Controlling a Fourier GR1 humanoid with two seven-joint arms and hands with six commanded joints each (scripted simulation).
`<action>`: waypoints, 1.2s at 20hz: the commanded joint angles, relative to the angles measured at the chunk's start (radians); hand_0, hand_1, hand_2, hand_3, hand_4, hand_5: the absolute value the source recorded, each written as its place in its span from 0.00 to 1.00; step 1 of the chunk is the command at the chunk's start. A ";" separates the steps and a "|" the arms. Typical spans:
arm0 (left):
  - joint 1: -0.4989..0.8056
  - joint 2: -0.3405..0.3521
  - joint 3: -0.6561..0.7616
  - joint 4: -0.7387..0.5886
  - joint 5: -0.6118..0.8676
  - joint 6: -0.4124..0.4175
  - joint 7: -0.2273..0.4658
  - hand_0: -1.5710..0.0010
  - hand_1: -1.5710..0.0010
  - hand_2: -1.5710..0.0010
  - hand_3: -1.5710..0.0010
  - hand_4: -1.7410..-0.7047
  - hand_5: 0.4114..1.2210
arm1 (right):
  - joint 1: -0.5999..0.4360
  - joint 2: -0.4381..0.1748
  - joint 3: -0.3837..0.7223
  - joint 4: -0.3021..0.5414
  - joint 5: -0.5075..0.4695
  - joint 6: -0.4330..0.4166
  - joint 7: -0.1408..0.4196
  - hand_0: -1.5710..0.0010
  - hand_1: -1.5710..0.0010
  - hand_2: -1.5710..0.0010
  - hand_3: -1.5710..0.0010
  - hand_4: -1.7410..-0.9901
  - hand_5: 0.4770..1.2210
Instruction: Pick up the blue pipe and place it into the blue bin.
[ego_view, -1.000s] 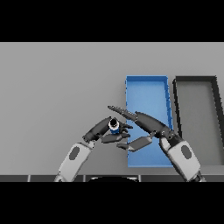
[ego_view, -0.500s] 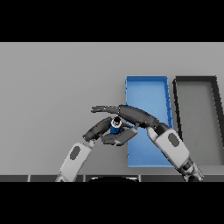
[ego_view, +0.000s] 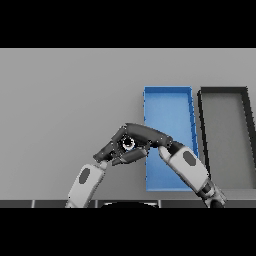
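Blue pipe (ego_view: 128, 143): seen end-on as a small ring with a dark bore, only a sliver of its blue showing. It sits between the two hands, on or just above the grey worktop (ego_view: 65, 95), just to the left of the blue bin; whether it has left the surface cannot be told.

Right hand (ego_view: 145, 135): fingers curled over and round the pipe from the bin side, arm coming in from the lower right across the bin's near right part. Judged to be gripping it.

Left hand (ego_view: 111, 150): directly beside the pipe on its left, dark fingers bent in against it or against the right hand; which of the two cannot be told.

Blue bin (ego_view: 167, 91): long open tray just right of the right hand, nothing seen inside it.

Dark bin (ego_view: 222, 90): same shape, farther right, next to the blue one.

Progress: grasp apparently made; whether the pipe is lifted yet, or being passed from left hand to right, cannot be told; carry rightward over the rim, and release into the blue bin not yet done.
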 joint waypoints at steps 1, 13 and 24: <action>0.004 0.003 0.007 -0.010 0.009 -0.011 0.010 0.00 0.00 0.00 0.07 0.03 1.00 | 0.011 -0.014 0.010 -0.012 0.005 -0.002 -0.021 0.09 0.09 0.09 0.17 0.10 0.69; -0.008 0.024 0.013 -0.012 -0.097 -0.015 -0.033 0.40 0.45 0.47 0.52 0.36 1.00 | 0.014 -0.051 0.064 -0.038 0.020 -0.113 -0.086 0.01 0.01 0.01 0.01 0.01 0.98; 0.016 0.006 0.042 -0.026 -0.132 -0.058 0.076 0.95 0.95 0.95 0.96 0.75 0.19 | 0.016 -0.045 0.071 -0.035 0.043 -0.134 -0.053 0.00 0.00 0.00 0.00 0.00 1.00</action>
